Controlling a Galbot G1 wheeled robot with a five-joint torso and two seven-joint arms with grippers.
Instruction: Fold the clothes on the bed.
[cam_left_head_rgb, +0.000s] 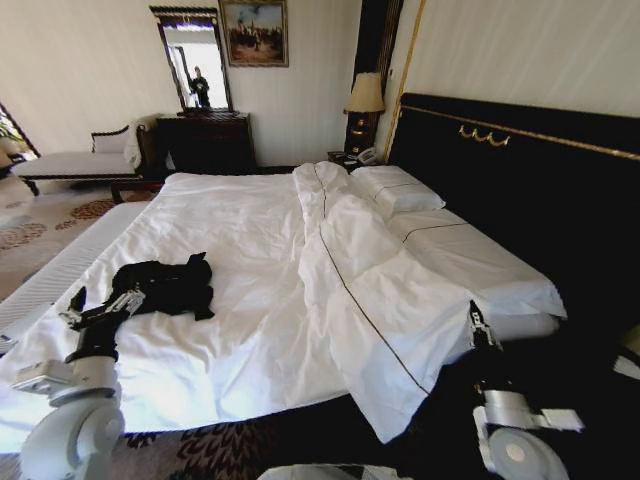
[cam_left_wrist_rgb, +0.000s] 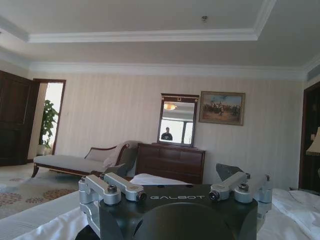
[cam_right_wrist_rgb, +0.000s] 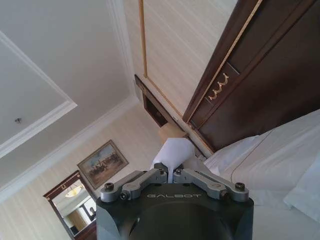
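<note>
Over on the left, the left gripper (cam_left_head_rgb: 78, 305) reaches low over the near side of the bed (cam_left_head_rgb: 240, 330), right at the edge of the T-shirt (cam_left_head_rgb: 165, 285). The shirt lies crumpled in a dark heap on the white sheet, near the bed's left edge and well apart from the pillows (cam_left_head_rgb: 400, 190). It is bunched, not spread, so my read is that folding has barely begun and the arm is there to take an edge and pull it flat. In the left wrist view the jaws stand wide apart, linkages (cam_left_wrist_rgb: 112, 187) splayed to each side, with nothing between them. "GALBOT" reads clearly in white on the black gripper body there.

Moving to the middle, the duvet (cam_left_head_rgb: 370, 290) is thrown back in a long ridge towards the headboard (cam_left_head_rgb: 520, 170), which leaves open sheet for the shirt to be worked on. No lettering on the shirt can be made out in this heap.

On the right, the right gripper (cam_left_head_rgb: 478, 325) is low off the bed's near right corner, pointing up, well away from the shirt; it has hold of the duvet's edge. In its wrist view the linkages (cam_right_wrist_rgb: 175, 182) meet in the centre, so its jaws are closed on the white duvet, and "GALBOT" shows again on the housing.
</note>
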